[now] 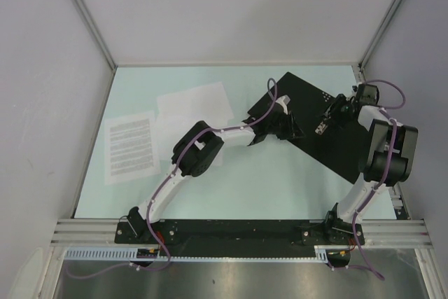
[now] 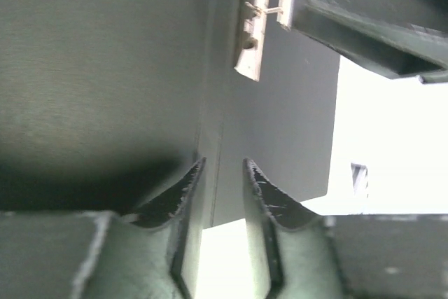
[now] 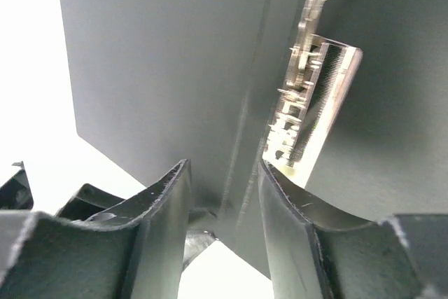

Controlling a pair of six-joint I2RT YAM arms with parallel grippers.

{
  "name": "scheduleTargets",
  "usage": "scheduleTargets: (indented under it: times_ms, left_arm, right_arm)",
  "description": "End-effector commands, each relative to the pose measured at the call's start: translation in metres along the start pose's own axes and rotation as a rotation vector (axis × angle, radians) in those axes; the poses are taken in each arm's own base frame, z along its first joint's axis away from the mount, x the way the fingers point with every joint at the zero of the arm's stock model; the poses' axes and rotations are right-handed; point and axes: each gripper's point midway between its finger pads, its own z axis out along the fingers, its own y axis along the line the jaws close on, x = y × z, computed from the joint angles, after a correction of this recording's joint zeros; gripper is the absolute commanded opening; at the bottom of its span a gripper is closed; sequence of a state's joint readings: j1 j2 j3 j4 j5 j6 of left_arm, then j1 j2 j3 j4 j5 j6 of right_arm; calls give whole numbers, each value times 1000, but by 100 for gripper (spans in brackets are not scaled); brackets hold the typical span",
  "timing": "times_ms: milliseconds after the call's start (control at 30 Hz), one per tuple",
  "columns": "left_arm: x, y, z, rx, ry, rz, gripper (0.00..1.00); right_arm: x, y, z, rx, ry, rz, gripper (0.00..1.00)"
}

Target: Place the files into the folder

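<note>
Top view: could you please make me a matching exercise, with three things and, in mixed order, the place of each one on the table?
Things:
1. printed sheet
2. blank sheets
3. folder

Places:
a. right side
b. left side
c. between the other two

Pairs: 1-b; 2-c; 3-a

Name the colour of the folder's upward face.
The folder is black with small white dots; top external view shows it best.

text: none legible | printed sheet: lines too small
</note>
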State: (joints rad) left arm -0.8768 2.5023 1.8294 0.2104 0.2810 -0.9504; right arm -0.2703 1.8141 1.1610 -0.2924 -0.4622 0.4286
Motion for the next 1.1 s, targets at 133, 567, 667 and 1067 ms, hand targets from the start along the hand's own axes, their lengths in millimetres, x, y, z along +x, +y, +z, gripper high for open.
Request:
scheduleTargets:
  times_ms: [133,567,667,1067]
  left_arm:
    - [-21,-75,-33,168,15,171,39]
    - [0,-86,-82,195,91,302,53]
    - [3,-91,-95,197,104,330,54]
    - [-10,-70,-207,134,24,369,66]
  right_arm:
    - [-19,33,-3,-149,-47,-4,56]
    - [-80,8,11,-204,-182,-124,76]
    - [-97,8,17,-212,-197,-105,76]
    - [-113,10,29,-94,-155,-134,78]
